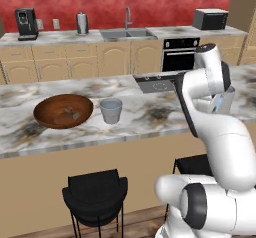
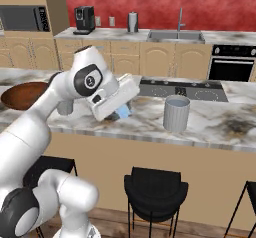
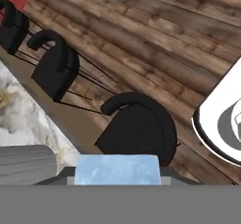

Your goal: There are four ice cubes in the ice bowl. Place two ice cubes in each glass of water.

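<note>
While gripped by claw (image 3: 116, 180), ice cube (image 3: 117, 170) beside tumbler (image 3: 26, 164).

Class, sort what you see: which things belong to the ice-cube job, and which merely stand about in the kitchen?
Belong to the job:
ice cube held in the tool
ice bowl
shorter glass
taller glass

Standing about:
kettle
coffee machine
microwave
stools

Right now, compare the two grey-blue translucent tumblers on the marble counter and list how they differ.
The taller grey-blue tumbler stands alone by the black cooktop; the shorter grey-blue tumbler sits apart, close beside the dark wooden bowl. The taller one looks narrower for its height, the shorter one squatter. Both stand upright and handleless, but only the shorter one is tapered.
</note>
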Controlling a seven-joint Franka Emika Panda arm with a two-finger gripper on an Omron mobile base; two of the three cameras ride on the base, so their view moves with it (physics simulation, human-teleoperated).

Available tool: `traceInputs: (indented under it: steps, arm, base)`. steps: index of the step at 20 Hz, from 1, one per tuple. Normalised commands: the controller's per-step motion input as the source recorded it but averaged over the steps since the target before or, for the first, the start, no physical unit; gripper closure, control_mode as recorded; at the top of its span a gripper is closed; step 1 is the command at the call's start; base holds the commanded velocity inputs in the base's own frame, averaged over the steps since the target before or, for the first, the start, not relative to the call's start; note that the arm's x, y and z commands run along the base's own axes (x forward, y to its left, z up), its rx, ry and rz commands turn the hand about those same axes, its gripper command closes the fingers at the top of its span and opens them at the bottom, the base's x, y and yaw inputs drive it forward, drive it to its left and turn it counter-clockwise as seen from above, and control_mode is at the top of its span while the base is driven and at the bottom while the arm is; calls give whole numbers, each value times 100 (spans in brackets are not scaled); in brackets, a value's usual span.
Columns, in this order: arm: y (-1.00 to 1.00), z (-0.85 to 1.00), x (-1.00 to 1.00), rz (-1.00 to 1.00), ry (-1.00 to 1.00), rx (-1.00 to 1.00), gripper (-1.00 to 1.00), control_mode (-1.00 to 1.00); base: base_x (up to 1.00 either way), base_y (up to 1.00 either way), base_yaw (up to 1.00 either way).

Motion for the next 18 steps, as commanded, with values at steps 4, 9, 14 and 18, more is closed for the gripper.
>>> traceInputs:
  steps: [4,9,14,18]
  arm:
    - [-41,43,34,-56,-11,15,100,-100]
    - [-31,47,35,-40,-12,18,100,-100]
    - [-9,7,40,-24,-3,6,100,-100]
    - [-4,-8,44,-17,0,0,100,-100]
  base:
    - [0,0,0]
    - [0,0,0]
    - [0,0,0]
    - [0,0,0]
